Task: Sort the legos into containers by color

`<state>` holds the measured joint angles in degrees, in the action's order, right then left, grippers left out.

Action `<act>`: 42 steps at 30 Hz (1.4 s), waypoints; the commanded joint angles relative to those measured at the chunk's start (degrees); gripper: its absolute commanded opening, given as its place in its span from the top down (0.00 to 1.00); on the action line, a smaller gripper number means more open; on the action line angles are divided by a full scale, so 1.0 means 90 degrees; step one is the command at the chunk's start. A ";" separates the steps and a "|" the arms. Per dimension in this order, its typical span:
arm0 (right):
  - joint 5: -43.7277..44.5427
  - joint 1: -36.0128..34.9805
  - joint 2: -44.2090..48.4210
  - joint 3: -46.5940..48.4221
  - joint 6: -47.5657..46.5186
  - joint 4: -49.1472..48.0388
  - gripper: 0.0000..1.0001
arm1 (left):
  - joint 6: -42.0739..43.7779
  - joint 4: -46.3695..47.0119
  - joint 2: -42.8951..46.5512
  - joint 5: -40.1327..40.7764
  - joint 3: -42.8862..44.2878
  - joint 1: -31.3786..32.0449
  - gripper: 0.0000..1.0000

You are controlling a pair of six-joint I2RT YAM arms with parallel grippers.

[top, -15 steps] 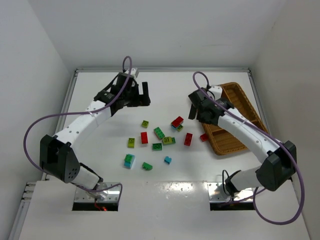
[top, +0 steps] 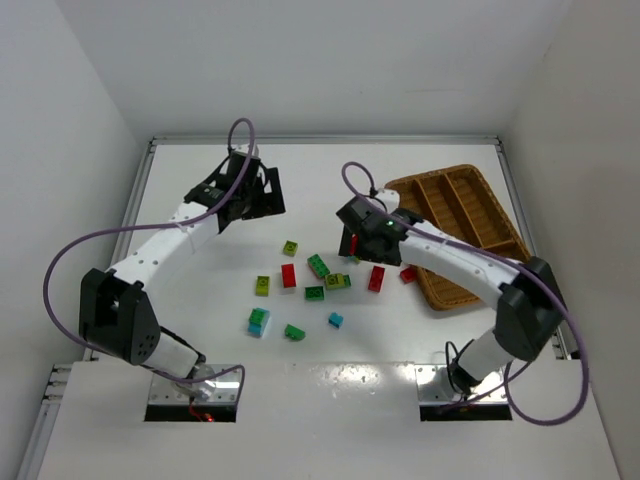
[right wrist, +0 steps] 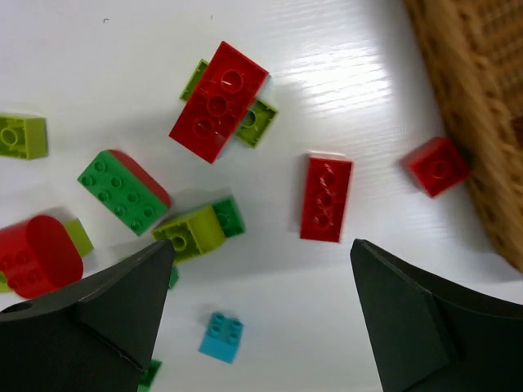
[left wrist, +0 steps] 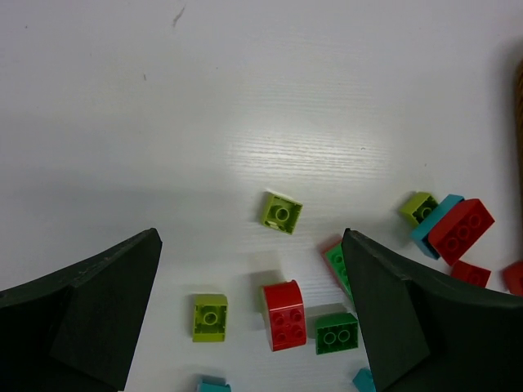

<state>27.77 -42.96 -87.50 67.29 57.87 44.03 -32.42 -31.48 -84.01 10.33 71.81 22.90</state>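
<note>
Red, dark green, yellow-green and cyan legos lie scattered mid-table, among them a red brick [top: 289, 276] and a long red brick [top: 377, 278]. The brown wicker tray [top: 470, 200] stands at the right. My left gripper [top: 264, 192] is open and empty, up and left of the pile; its view [left wrist: 250, 245] shows a yellow-green brick [left wrist: 282, 212] and a rounded red brick [left wrist: 283, 314] between the fingers. My right gripper [top: 351, 243] is open and empty above the pile's right part; in its view [right wrist: 261, 249] the long red brick [right wrist: 325, 198] and a cyan brick [right wrist: 221, 336] lie below.
A small red brick [right wrist: 438, 166] lies close to the tray's near-left edge [right wrist: 474, 98]. A red brick stacked on a cyan one lies beyond the right gripper. White walls enclose the table at the back and sides.
My right gripper has swung left from beside the tray to over the bricks. My left gripper has shifted slightly left and down.
</note>
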 commanded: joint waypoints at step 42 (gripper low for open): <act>-0.0224 0.0818 -0.2679 0.1528 0.0846 -0.0556 0.45 | 0.0302 -0.0008 0.0242 -0.0200 -0.0118 -0.0044 0.01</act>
<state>24.27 -35.99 -110.32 79.05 65.73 36.99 -30.22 -31.81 -83.99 8.82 70.63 22.79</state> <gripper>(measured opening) 0.555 0.994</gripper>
